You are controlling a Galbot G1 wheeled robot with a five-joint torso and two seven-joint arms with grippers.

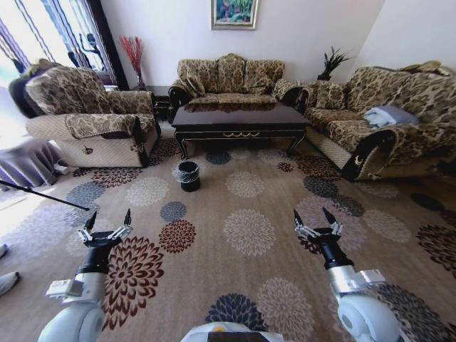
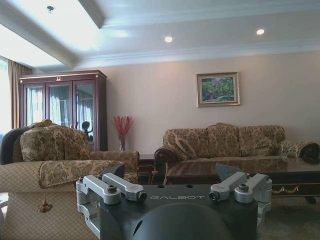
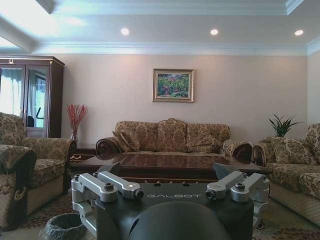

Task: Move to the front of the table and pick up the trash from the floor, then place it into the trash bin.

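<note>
Well ahead of both sets of jaws, the table (image 1: 241,118) is standing across the far end of the floor (image 1: 242,214), in front of the middle sofa (image 1: 229,77) and between an armchair (image 1: 85,114) and a side sofa (image 1: 385,114). The trash bin (image 1: 189,175) is sitting on the carpet just in front of the table's left end, beyond the left gripper (image 1: 108,219) and off toward the centre from it, well apart from both grippers. The left gripper is hovering high above the floor with its fingers spread wide and holding nothing. The right gripper (image 1: 316,216) is hanging at about the same height on the other side, its fingers also splayed open and empty. From the right wrist view, the right gripper (image 3: 170,192) is pointing level toward the table (image 3: 165,165), and the bin's ruffled liner (image 3: 64,227) is showing low beside one finger. From the left wrist view, the left gripper (image 2: 172,192) is facing the table (image 2: 240,172) and armchair (image 2: 55,165). I cannot make out any trash on the carpet.
</note>
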